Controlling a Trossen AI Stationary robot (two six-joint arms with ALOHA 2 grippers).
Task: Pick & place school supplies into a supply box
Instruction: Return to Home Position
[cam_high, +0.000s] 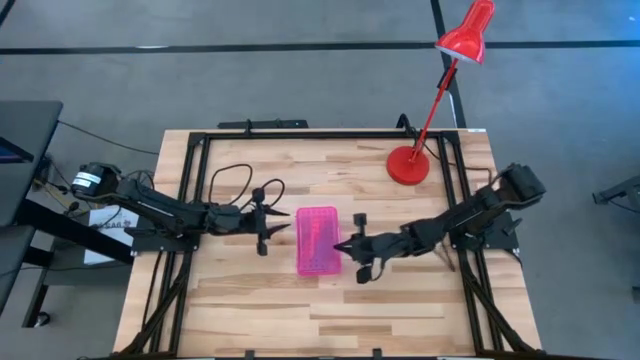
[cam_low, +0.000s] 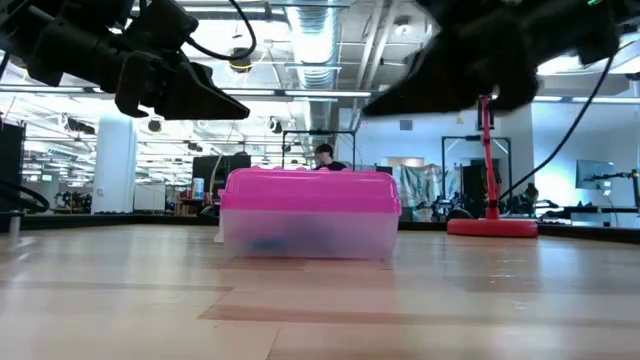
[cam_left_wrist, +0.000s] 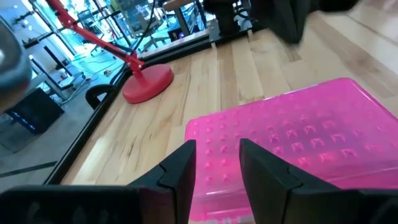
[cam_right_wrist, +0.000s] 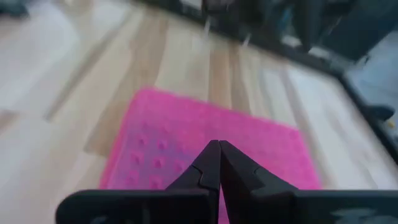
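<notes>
Supply box (cam_high: 318, 240) sits closed on the worktop (cam_high: 260, 310), pink lid over clear base. Bluish contents show through the base, too blurred to name. Left gripper (cam_high: 286, 228) hangs just beside the box's left side, above lid height; its fingers (cam_left_wrist: 180, 168) are a narrow gap apart and hold nothing. Right gripper (cam_high: 342, 247) is at the box's right edge, fingers pressed together, empty. Red lamp (cam_high: 408, 165) stands beyond the box, off to its right.

Contents of the supply box (cam_low: 308, 205) only a bluish blur behind its clear base.
</notes>
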